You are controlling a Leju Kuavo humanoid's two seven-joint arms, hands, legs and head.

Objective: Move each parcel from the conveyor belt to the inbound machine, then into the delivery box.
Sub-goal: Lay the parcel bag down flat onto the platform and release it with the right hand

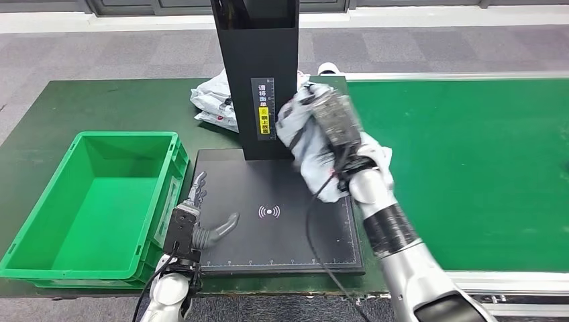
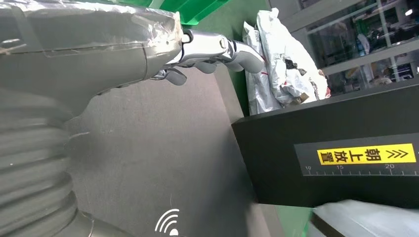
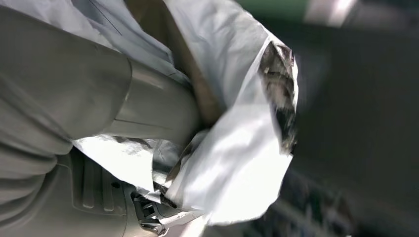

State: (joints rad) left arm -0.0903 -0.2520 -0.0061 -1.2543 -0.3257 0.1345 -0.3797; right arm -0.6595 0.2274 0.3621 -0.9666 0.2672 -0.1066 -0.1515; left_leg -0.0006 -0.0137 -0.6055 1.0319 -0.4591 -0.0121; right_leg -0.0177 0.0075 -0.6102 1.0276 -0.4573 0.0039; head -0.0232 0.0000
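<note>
the belt is a wide green band on the right, running alongside a dark green table. on the table's left sits a green box, standing flat. just right of it lies the black machine, a flat pad with a white signal mark near its middle and a tall black post rising at its far edge; the post carries a yellow label. behind the post, on the table, lie white bags, touching its left side in the head view. the right hand is raised over the pad's right part, beside the post, and grips a white parcel that hangs crumpled around it, blurred in both views that show it. the right wrist view shows the thumb pressed into the parcel's folds. the left hand hovers low over the pad's near left corner, next to the box, fingers apart and holding nothing.
</note>
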